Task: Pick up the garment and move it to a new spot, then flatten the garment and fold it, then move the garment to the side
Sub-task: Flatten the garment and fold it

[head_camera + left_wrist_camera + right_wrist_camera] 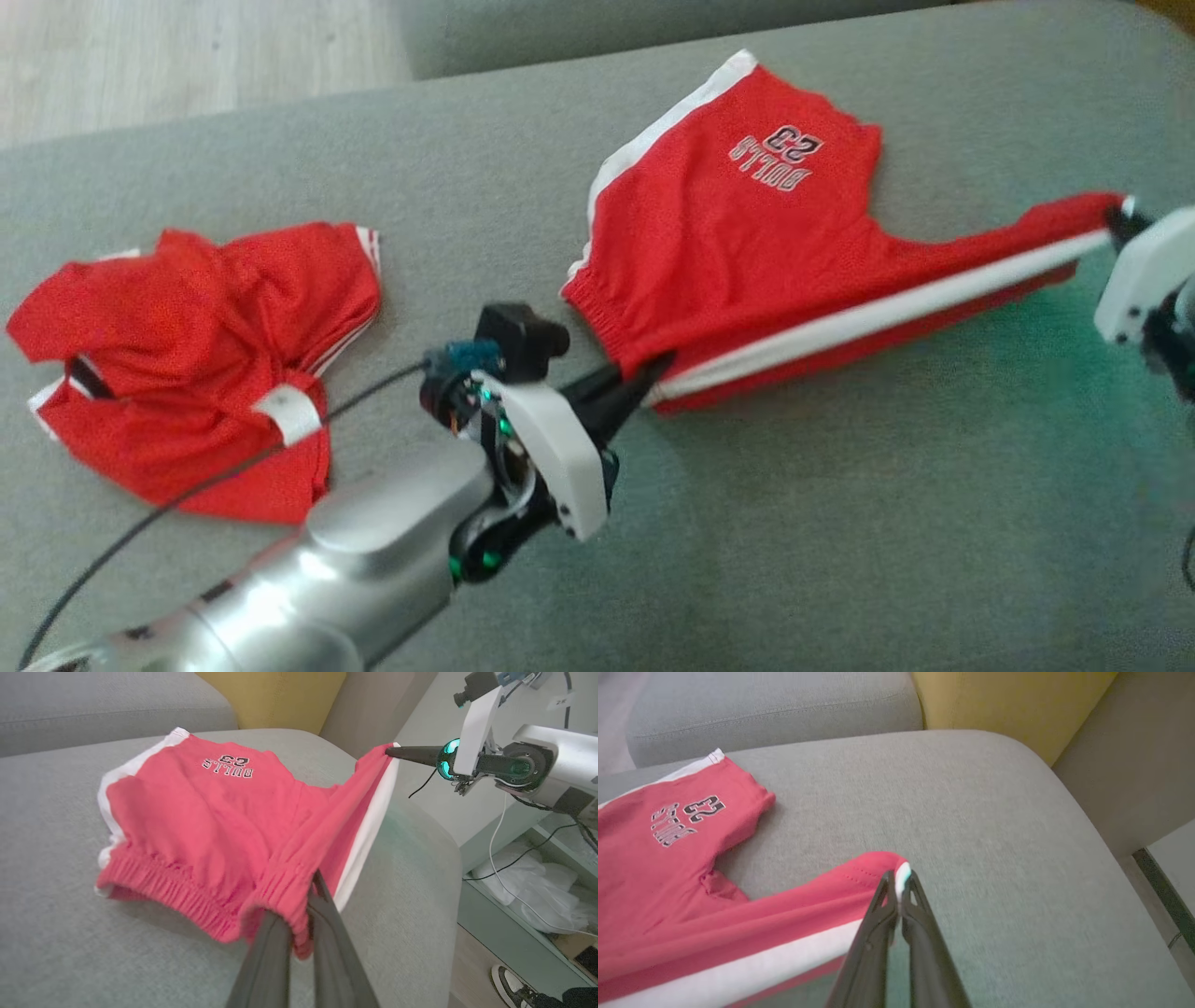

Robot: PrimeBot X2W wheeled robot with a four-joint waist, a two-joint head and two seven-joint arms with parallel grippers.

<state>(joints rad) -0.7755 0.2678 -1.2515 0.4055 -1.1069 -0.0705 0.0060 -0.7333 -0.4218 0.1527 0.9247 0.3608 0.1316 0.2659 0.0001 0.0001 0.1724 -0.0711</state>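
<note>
The garment (738,233) is a pair of red shorts with white side stripes and "BULLS 23" lettering, lying partly spread on the grey cushion (840,523). My left gripper (653,369) is shut on the elastic waistband corner (289,891), with the cloth bunched around its fingers (327,933). My right gripper (1117,219) is shut on the hem end of one leg (882,863). The striped side edge (887,313) is stretched between the two grippers and lifted a little off the cushion. In the left wrist view the right gripper (390,751) pinches the far tip.
A second red garment (196,364) lies crumpled at the cushion's left. A yellow cushion (1008,704) stands behind the far edge. Past the cushion's right edge are a low shelf with white bags (537,891) and a person's shoe (511,989). Wood floor (140,56) shows at the far left.
</note>
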